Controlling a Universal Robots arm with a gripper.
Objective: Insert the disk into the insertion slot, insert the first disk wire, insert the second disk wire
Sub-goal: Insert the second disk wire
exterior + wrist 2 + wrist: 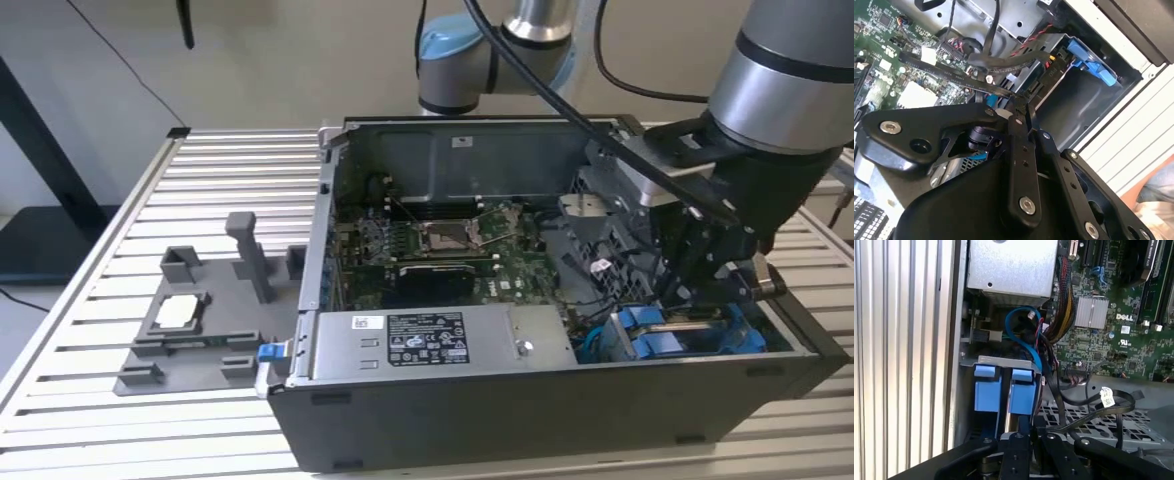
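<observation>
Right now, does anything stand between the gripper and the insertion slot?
Nothing visible does: the gripper sits right at the insertion slot with its blue fittings. A loose black cable loops off to one side of the gripper, and a blue cable curves beyond the slot.

The end effector (pixel 703 300) hides much of the insertion slot (pixel 694 335); the disk (pixel 1013 415) seems mostly covered by blue fittings there.
</observation>
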